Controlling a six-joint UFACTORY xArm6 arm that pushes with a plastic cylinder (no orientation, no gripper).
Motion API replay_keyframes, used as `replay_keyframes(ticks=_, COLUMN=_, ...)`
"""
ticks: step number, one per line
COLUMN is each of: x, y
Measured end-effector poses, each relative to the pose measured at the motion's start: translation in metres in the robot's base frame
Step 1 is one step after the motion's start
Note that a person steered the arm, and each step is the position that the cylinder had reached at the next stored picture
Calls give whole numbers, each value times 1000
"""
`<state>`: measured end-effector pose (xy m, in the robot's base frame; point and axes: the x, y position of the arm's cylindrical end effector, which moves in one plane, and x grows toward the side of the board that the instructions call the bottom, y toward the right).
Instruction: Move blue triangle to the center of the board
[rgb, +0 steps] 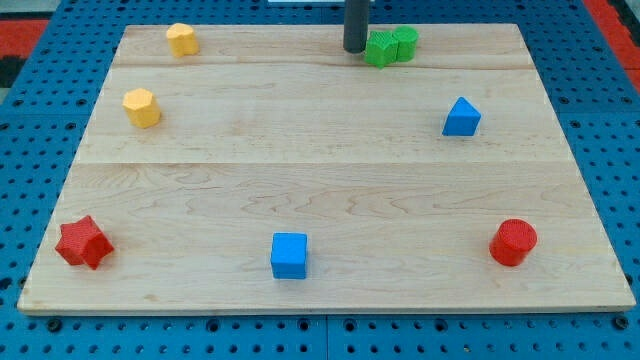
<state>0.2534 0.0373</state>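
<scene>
**Operator:** Eight blocks on the wooden board (320, 170) in the camera view, the only one I have. My tip (354, 49) is at the view's top, a little right of the middle, its end down on the wood. Just to its right sit two green blocks pressed together: the nearer green block (379, 49) looks close to touching the rod, and the farther green block (405, 42) is on its other side (their shapes I can't make out cleanly).

**Observer:** And the blue triangle?

**Operator:** The blue triangle (461, 117) is at the view's right, in the upper half, well apart from my tip and lower-right of the green pair. It is off the board's middle, toward the right edge.

**Observer:** What are the jaws doing?

**Operator:** This arm carries no jaws, only the dark rod, so it has nothing to spread or pinch with.

**Observer:** The rest?

**Operator:** One yellow block (181, 39) at the top left, another yellow block (141, 107) below it near the left edge. A red star (82, 243) in the bottom-left corner, a blue cube (289, 255) at the bottom middle, and a red cylinder (513, 242) at the bottom right. The board rests on a blue pegboard (40, 120).

**Observer:** Any writing?

**Operator:** No labels or lettering I can read anywhere.
</scene>
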Motion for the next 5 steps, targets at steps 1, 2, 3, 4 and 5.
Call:
replay_keyframes(ticks=1, x=34, y=-7)
replay_keyframes(ticks=2, x=39, y=66)
replay_keyframes(ticks=3, x=59, y=100)
replay_keyframes(ticks=4, x=95, y=93)
replay_keyframes(ticks=5, x=82, y=111)
